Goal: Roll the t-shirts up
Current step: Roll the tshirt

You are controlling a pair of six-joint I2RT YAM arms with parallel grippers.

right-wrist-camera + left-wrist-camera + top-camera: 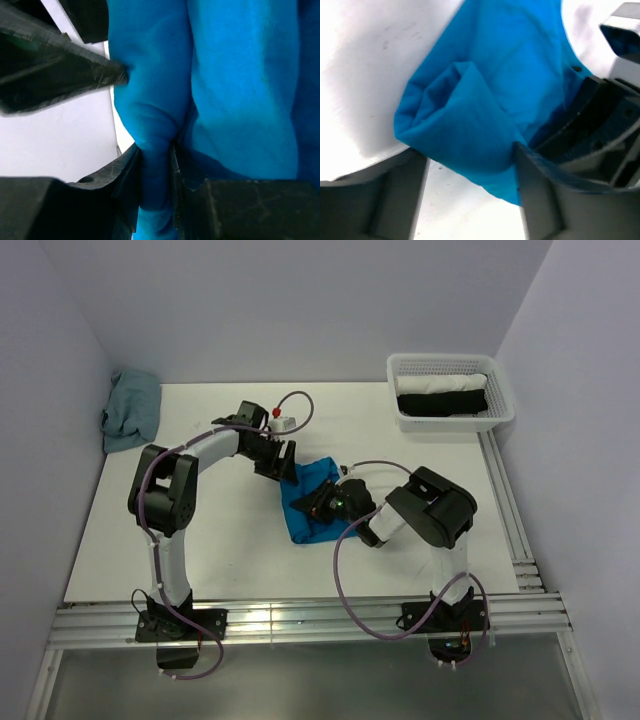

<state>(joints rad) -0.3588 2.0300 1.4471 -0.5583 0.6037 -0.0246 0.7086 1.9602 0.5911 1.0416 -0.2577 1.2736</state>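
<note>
A bright blue t-shirt [300, 522] lies bunched and partly rolled at the table's middle. My left gripper [282, 466] sits at its far end, open. In the left wrist view its wide-apart fingers [545, 195] straddle the rolled blue edge [465, 130] without pinching it. My right gripper [322, 506] rests on the shirt from the right. The right wrist view shows it shut [156, 175] on a thick fold of the blue cloth [240, 90]. Part of the shirt is hidden under my right gripper.
A white mesh basket [450, 390] at the back right holds a white roll and a black roll. A teal cloth pile [130, 410] lies at the back left by the wall. Metal rails [510, 530] run along the table's right and front edges.
</note>
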